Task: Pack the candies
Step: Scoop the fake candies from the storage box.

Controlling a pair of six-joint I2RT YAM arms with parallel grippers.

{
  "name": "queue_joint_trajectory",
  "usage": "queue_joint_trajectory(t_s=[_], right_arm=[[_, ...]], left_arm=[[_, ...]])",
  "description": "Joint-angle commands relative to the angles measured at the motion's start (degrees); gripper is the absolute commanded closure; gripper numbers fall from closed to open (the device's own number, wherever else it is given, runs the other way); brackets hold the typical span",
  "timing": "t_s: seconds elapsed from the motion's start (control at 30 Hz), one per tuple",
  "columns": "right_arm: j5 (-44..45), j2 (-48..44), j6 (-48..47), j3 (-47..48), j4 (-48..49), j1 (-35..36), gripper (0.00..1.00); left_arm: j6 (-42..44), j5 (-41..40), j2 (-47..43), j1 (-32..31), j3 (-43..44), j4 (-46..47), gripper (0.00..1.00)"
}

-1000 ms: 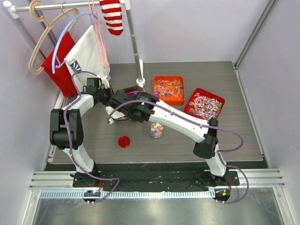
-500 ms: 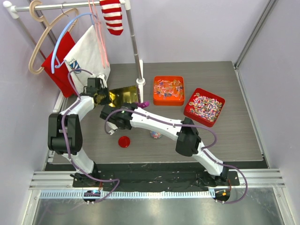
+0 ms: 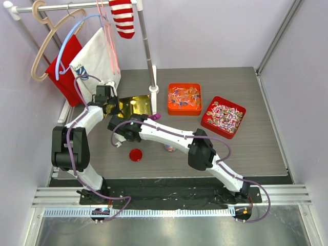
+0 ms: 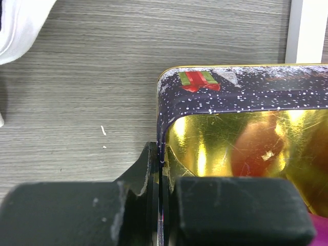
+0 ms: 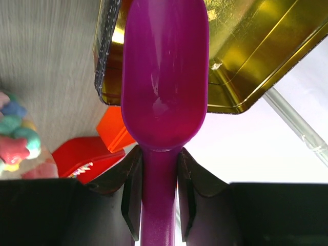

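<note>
Candies cropped at edge, blurred — mostly under right arm

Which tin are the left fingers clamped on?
The gold-lined tin with the dark snowy outside; its wall sits between the left fingers. The orange tin and red tin stand untouched.

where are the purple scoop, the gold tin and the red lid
purple scoop [image 5: 164, 77], right wrist view, middle of its bowl
gold tin [image 4: 246, 92], left wrist view, on its dark snow-speckled wall
red lid [image 3: 135, 155], top view, centre of the disc
</note>
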Motion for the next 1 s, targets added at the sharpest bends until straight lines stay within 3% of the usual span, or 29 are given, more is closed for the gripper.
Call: queue_joint_trajectory(t_s=[0.0, 0.3, 0.43, 0.97], right_arm=[[-2.82, 1.13, 4.69, 1.66, 2.63, -0.36, 0.99], [-7.56, -0.10, 11.02, -2.20, 7.64, -0.36, 0.99], [-9.50, -2.73, 11.64, -8.77, 12.47, -0.36, 0.99], [-13.46, -2.74, 14.46, -9.14, 17.31, -1.33, 0.99]], left_arm=[[-1.21, 0.94, -3.29, 0.07, 0.21, 2.22, 1.00], [-1.56, 0.93, -3.20, -0.01, 0.21, 2.40, 1.00], [-1.65, 0.76, -2.94, 0.08, 0.04, 2.49, 1.00], [-1.56, 0.49, -2.50, 0.08, 0.13, 2.57, 1.00]])
